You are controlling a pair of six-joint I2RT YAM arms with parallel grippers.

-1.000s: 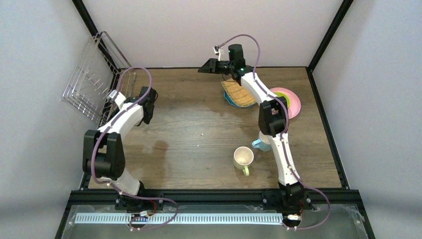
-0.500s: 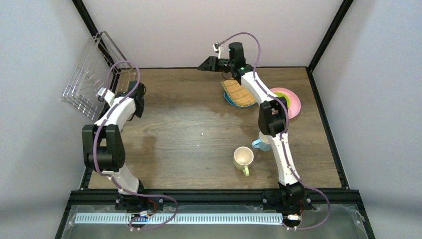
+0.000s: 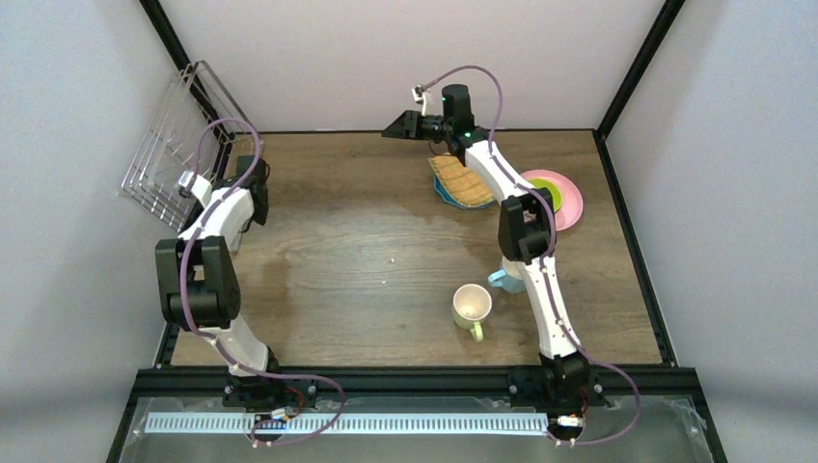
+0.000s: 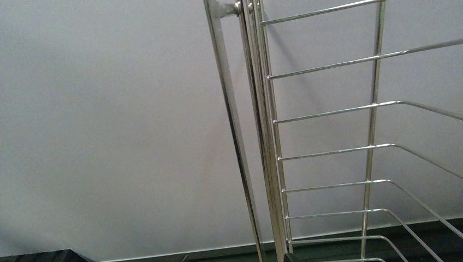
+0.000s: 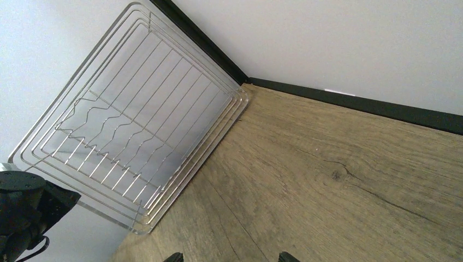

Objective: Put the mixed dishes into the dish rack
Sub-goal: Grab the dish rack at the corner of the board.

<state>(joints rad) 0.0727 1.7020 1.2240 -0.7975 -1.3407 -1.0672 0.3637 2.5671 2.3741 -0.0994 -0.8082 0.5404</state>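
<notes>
The dish rack (image 3: 178, 145) stands on its edge, leaning against the left wall. It fills the left wrist view (image 4: 327, 147) and shows in the right wrist view (image 5: 131, 125). My left gripper (image 3: 248, 176) is at the rack's lower edge, and its open tips (image 4: 237, 257) straddle the rim bars. My right gripper (image 3: 400, 125) is open and empty (image 5: 229, 256), held above the back of the table. The tan woven-look plate (image 3: 463, 180) lies on the teal plate (image 3: 440, 193). The green plate (image 3: 546, 189) sits on the pink plate (image 3: 571, 203). The pale yellow-green mug (image 3: 472, 306) and the light-blue mug (image 3: 504, 279) stand near the right arm.
The wooden table (image 3: 367, 241) is bounded by black frame posts and grey walls at the left, back and right. The right arm hides part of the light-blue mug and the pink plate. The left arm's black wrist (image 5: 24, 210) shows at the bottom left of the right wrist view.
My left arm has swung left and back, bringing its gripper up to the rack's edge. My right gripper has shifted slightly left. The dishes have not moved.
</notes>
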